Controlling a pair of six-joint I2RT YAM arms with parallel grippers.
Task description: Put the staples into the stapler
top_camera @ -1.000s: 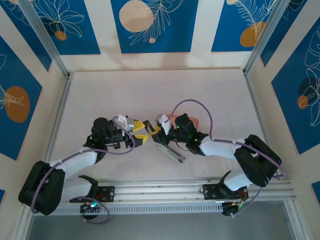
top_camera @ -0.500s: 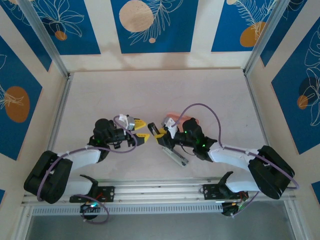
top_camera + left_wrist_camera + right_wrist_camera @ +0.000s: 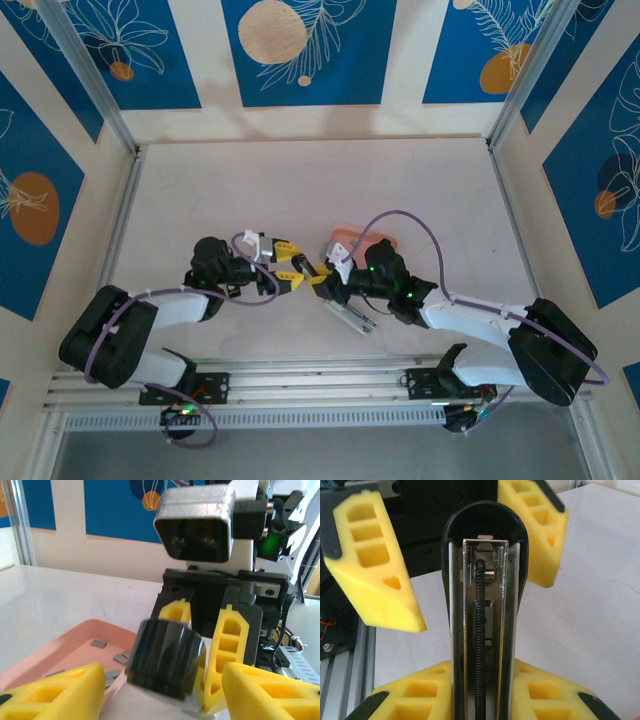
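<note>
Stapler (image 3: 456, 630): hinged open, near table's front middle | right gripper (image 3: 482, 706): clamped on its raised bar, metal channel (image 3: 492, 630) turned up, presumably for loading | left gripper (image 3: 455, 545): jaws apart, straddling black tip (image 3: 165, 660), probably to steady | staples (image 3: 98, 643): loose in pink tray (image 3: 60, 652) beside.

We see the stapler (image 3: 480, 630) as a bright, reflective metal channel holding a dark wire spring, rimmed by a glossy black plastic end. The fingers (image 3: 370, 565) of the left gripper (image 3: 162, 690) and the right gripper (image 3: 482, 700) look like matt yellow plastic, faintly grainy. The staples (image 3: 98, 643) are dull grey metal, lying in a smooth pink tray (image 3: 65, 647) with a soft sheen. The white table (image 3: 60, 595) is smooth and slightly glossy.
</note>
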